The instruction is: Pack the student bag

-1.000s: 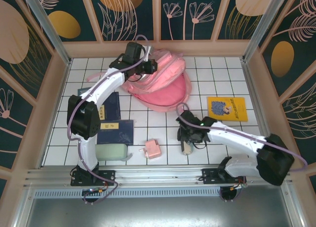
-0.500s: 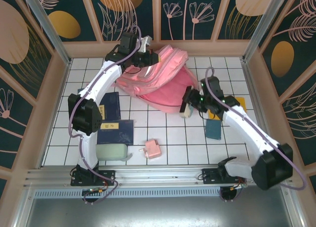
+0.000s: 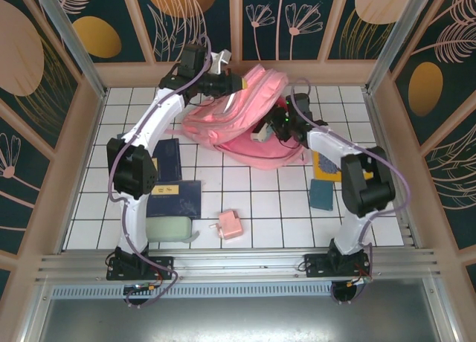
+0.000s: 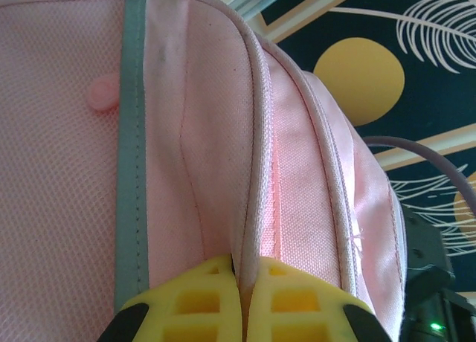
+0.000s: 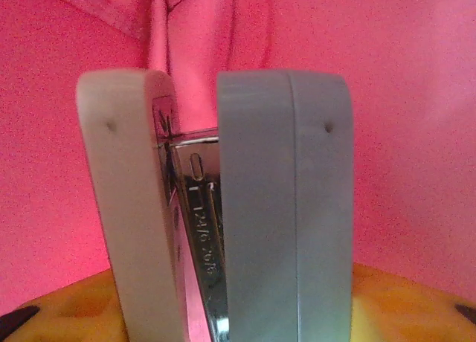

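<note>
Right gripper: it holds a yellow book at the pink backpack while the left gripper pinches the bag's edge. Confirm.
Not a yellow book: the right wrist view shows the right gripper holding a pale grey stapler at the large pink fabric backpack. The left gripper does pinch the bag's edge.

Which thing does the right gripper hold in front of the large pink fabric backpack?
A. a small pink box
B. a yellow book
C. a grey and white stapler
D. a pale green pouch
C: in the right wrist view the right gripper is closed on a grey and white stapler, whose metal staple channel shows, with the large pink fabric backpack right behind it.
</note>
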`<state>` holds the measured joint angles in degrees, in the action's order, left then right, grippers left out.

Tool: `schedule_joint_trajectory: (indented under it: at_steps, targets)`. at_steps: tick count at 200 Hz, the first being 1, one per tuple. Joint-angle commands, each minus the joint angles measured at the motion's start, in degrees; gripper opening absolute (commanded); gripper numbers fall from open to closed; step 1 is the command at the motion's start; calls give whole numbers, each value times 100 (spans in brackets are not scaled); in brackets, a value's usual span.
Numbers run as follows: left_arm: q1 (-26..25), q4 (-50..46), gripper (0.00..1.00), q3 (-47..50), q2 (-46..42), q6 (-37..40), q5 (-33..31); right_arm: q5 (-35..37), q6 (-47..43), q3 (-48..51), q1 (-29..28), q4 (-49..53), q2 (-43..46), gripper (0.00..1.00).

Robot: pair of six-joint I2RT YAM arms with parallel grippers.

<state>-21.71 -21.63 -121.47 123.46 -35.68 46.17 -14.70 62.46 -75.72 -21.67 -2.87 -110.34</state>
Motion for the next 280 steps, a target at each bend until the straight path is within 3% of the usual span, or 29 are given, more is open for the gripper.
schedule_joint_trajectory:
  at_steps: [1,33,40,54,71,90,131,161,183,243,264,280]
  targets:
    - [36,1035,0,-369,-73,-130,556,-61,428,-779,-277,-954,-346,40]
    - [37,1092,0,-377,-24,-167,595,-18,492,-2005,-547,-387,-1374,43]
    - [44,1094,0,-377,-24,-167,595,-39,466,-2346,-601,-138,-1617,51]
    - [83,1090,0,-369,-54,-178,592,-83,402,-2879,-667,275,-1956,77]
    - [164,1090,0,-314,-123,-202,561,32,392,-2849,-694,319,-1908,90]
    - [288,1132,0,-190,-205,-253,557,89,284,-2592,-648,215,-1664,96]
    - [412,1231,0,-26,-270,-352,546,-257,-353,-2179,-489,-71,-1063,99]
    - [414,1219,0,102,-304,-317,429,-40,-1080,-1924,-366,617,-400,99]
    - [413,1234,0,320,-374,-264,338,13,-1498,-1131,-247,634,379,98]
    - [434,1520,0,1110,-638,-247,-288,1529,-2133,839,-254,1693,2584,99]
    - [440,1670,0,1547,-731,-241,-430,1406,-2719,1200,-467,2077,3163,99]
    - [439,1733,0,1931,-850,-160,-540,1400,-3261,1161,-1052,2687,3255,99]
